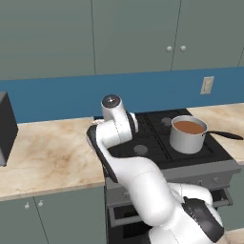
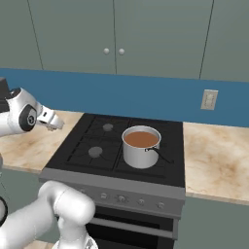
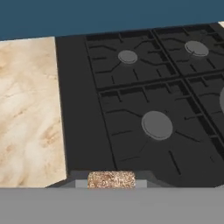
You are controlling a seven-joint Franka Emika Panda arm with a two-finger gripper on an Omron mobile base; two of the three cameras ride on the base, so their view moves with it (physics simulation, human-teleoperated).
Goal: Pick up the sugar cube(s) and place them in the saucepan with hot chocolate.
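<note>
A speckled tan sugar cube (image 3: 111,178) sits pinched between the two finger tips of my gripper (image 3: 111,183), which is shut on it. In the right base view the gripper (image 2: 58,124) hangs above the left edge of the stove, pointing right toward the burners. The silver saucepan with hot chocolate (image 1: 188,135) (image 2: 141,146) stands on the front right burner, brown liquid inside and its black handle pointing right. It is well to the right of the gripper.
The black stove top (image 3: 131,109) (image 2: 87,141) has bare grates on its left burners. Marble counter (image 3: 26,109) (image 1: 47,152) runs to the left and to the right (image 2: 219,160) of it. A dark appliance (image 1: 5,128) stands at the counter's far left.
</note>
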